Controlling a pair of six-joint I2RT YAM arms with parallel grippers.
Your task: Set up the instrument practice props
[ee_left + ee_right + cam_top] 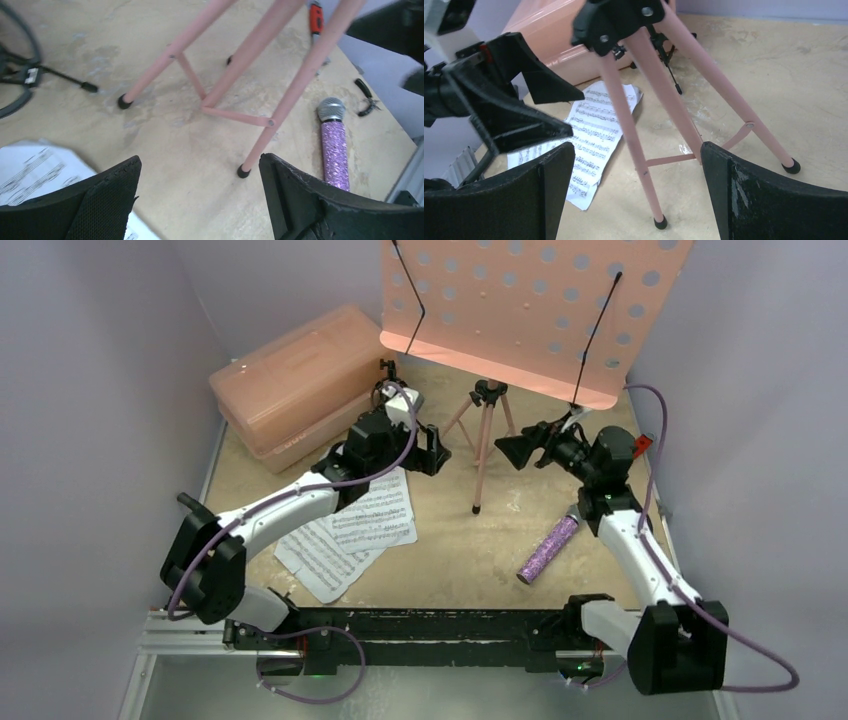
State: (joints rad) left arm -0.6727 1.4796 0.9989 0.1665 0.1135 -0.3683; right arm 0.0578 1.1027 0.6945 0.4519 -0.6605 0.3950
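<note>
Top external: stand [500,340] apparently near rear wall [290,280]

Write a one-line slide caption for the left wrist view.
Open left gripper facing the legs of the pink music stand, glittery purple microphone lying flat beside them.

The left arm [285,508] reached from its base at the near left corner up and to the right, its forearm low over the table. The left claw [436,450] pointed right, its jaws spread wide in its wrist view. The right arm [635,540] rose from the near right corner and bent inward at the wrist. The right claw [512,450] faced left toward the other, its jaws likewise wide apart.
</note>
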